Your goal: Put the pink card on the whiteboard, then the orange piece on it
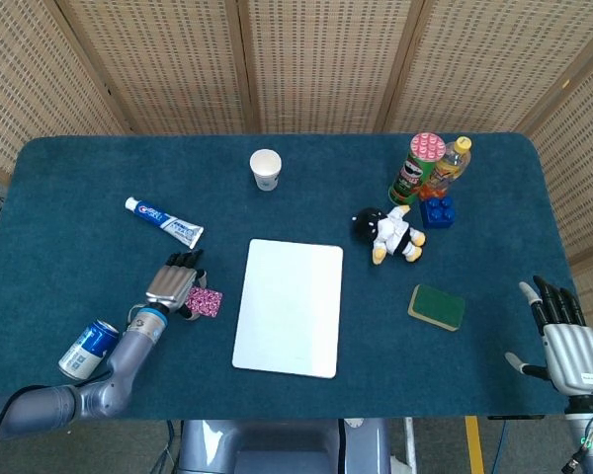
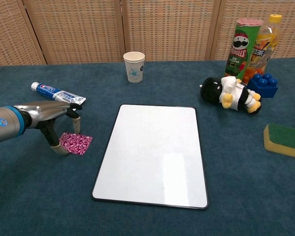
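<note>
The pink patterned card (image 1: 206, 302) (image 2: 76, 143) lies on the blue table cloth just left of the whiteboard (image 1: 289, 308) (image 2: 154, 153). My left hand (image 1: 175, 283) (image 2: 51, 118) arches over the card's left side, thumb at its near-left corner and a fingertip at its far edge, pinching it. The whiteboard is bare. My right hand (image 1: 563, 341) hovers at the table's near right corner, fingers spread, holding nothing; the chest view does not show it. No orange piece shows in either view.
A toothpaste tube (image 1: 164, 222) lies behind my left hand and a drink can (image 1: 87, 348) beside the forearm. Further off are a paper cup (image 1: 265, 169), a plush toy (image 1: 388, 234), a chips can (image 1: 415, 168), a bottle (image 1: 453, 163), a blue brick (image 1: 436, 211) and a green sponge (image 1: 436, 307).
</note>
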You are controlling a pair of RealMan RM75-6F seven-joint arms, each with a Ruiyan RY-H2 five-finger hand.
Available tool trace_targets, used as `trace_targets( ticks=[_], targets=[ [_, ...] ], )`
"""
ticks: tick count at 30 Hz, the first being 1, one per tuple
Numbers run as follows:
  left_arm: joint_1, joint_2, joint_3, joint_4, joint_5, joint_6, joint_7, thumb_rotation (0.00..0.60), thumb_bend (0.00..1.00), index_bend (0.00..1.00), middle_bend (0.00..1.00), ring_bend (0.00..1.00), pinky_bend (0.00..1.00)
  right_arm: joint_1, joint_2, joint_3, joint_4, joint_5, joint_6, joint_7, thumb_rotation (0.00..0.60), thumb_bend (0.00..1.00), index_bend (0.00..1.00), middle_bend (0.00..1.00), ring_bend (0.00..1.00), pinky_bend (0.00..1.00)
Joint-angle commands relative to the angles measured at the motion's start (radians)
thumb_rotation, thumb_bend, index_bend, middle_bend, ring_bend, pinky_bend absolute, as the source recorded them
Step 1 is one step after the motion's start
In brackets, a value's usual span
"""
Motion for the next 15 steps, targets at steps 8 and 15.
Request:
trace_targets(
  ticks=[8, 15],
  targets=[
    [0.007, 0.041, -0.011, -0.030, 0.019, 0.025, -0.020, 0.600, 0.22, 0.60, 0.00, 0.00, 0.00, 0.000, 0.000, 0.000, -0.001, 0.002, -0.001, -0.001, 0.600, 0.00, 0.00, 0.00, 0.00, 0.00],
    [0.005, 0.078, -0.022, -0.070, 0.024, 0.037, -0.024, 0.600, 0.21, 0.60, 0.00, 0.00, 0.00, 0.000, 0.000, 0.000, -0.002, 0.001, -0.001, -0.002, 0.600, 0.00, 0.00, 0.00, 0.00, 0.00]
  ],
)
